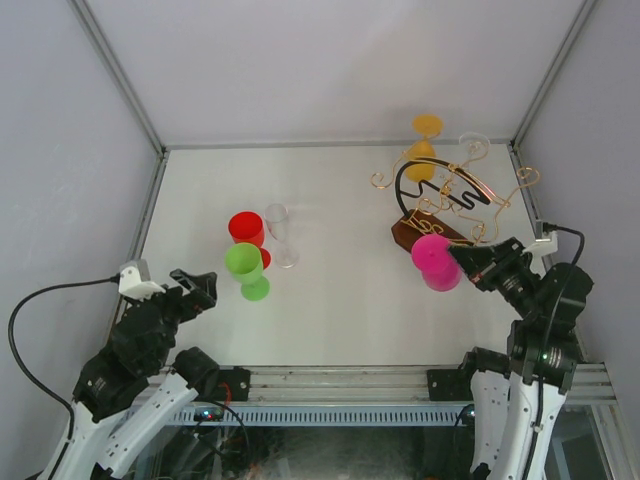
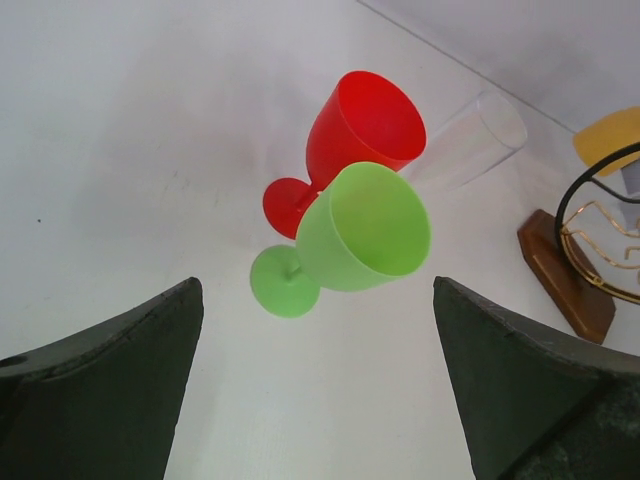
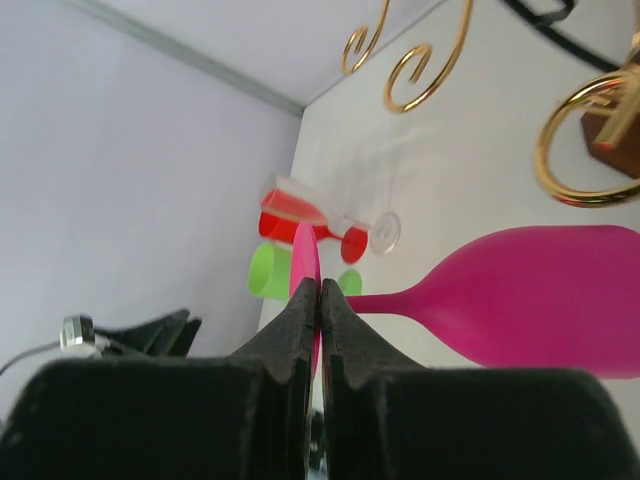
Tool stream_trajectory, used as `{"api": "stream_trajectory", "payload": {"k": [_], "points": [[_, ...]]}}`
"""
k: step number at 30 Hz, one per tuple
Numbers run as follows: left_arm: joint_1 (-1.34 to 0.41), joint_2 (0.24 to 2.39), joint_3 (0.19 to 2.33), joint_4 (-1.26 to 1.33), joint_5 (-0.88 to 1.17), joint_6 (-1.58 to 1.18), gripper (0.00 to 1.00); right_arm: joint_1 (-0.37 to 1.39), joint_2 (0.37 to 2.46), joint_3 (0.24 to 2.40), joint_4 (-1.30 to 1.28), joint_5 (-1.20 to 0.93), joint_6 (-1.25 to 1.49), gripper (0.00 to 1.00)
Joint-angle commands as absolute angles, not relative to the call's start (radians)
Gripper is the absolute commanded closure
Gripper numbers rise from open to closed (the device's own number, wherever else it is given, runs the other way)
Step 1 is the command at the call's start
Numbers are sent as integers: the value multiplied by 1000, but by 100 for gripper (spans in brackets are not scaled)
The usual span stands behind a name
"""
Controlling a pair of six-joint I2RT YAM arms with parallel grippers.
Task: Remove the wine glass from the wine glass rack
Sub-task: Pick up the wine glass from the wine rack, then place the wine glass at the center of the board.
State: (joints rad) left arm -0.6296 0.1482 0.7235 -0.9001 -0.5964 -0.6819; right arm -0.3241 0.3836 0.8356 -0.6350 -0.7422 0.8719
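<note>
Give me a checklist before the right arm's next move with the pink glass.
1. Grip: right gripper shut on the pink glass foot: ok.
2. Bowl clear of the rack wire, going by the wrist view: ok.
3. Hold firm enough on that thin foot: cannot tell.
4. Bare table to set it on: ok.
5. Other arm: left gripper open, apart from the green glass: ok.

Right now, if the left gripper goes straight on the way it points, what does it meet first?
Probably the green glass, dead ahead of the open left gripper; the red glass stands just behind it. The gap is hard to judge.
</note>
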Motion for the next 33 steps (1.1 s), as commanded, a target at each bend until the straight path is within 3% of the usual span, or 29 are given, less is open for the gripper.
{"api": "stream_trajectory", "payload": {"k": [1, 7, 11, 16, 23, 33], "points": [[-623, 155, 792, -868, -566, -764, 0, -235, 421, 812, -486, -850, 817, 100], [-623, 94, 775, -818, -408, -841, 3, 91, 501, 767, -364, -770, 763, 100], [-623, 50, 710, -698, -222, -841, 3, 364, 578, 756, -307, -607, 708, 100], [-623, 147, 665, -608, -6, -842, 7, 638, 637, 733, -187, -441, 638, 100], [-634, 274, 704, -601, 68, -819, 15, 809, 743, 685, 36, -382, 642, 100], [-701, 318, 558, -268, 142, -895, 15, 852, 802, 649, 163, -391, 658, 100]]}}
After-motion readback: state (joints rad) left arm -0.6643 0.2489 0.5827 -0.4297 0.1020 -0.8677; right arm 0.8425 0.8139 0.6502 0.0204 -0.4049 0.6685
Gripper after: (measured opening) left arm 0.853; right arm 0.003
